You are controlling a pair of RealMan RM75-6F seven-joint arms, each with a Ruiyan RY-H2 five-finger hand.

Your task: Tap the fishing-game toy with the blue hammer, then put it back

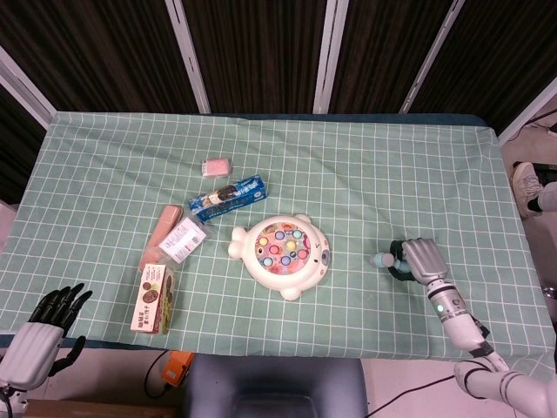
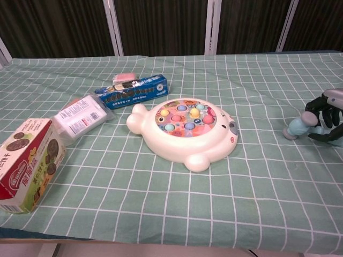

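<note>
To the right of the fishing-game toy (image 1: 281, 255), well apart from it, the right hand (image 1: 419, 259) has its dark fingers (image 2: 322, 103) curled around the blue hammer (image 2: 298, 127), whose head rests on the checked green tablecloth (image 1: 348, 165) pointing toward the toy. Far to the toy's left, off the table's near corner, the left hand (image 1: 39, 327) hangs with fingers apart, holding nothing.
</note>
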